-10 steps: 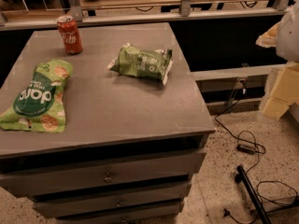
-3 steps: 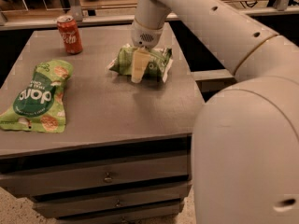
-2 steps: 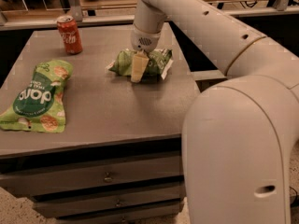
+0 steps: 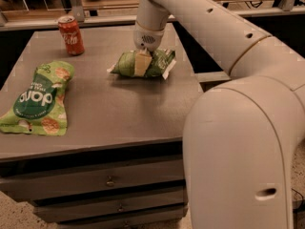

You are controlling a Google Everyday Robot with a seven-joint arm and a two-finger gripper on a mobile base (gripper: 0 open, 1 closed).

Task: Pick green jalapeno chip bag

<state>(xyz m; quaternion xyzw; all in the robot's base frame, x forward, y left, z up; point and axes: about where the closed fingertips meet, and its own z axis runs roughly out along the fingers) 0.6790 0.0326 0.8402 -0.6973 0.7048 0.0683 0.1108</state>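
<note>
The green jalapeno chip bag (image 4: 157,61) is a small puffy olive-green bag with white sealed ends. It lies on the grey tabletop (image 4: 109,109), right of centre toward the back. My gripper (image 4: 141,67) comes straight down from the white arm (image 4: 200,18) onto the middle of the bag. Its cream tip sits against the bag's near side, and the rest is hidden behind the bag and wrist. The bag rests on the table.
A larger flat bright-green bag (image 4: 40,99) with big white letters lies at the table's left. A red soda can (image 4: 71,35) stands at the back left. Drawers (image 4: 109,180) are below the front edge. My white arm body fills the right side.
Since 3.3 s ago the arm has swung in from the right and come down over the small bag. Over the last second it has been closing on the bag; the bag has stayed in place.
</note>
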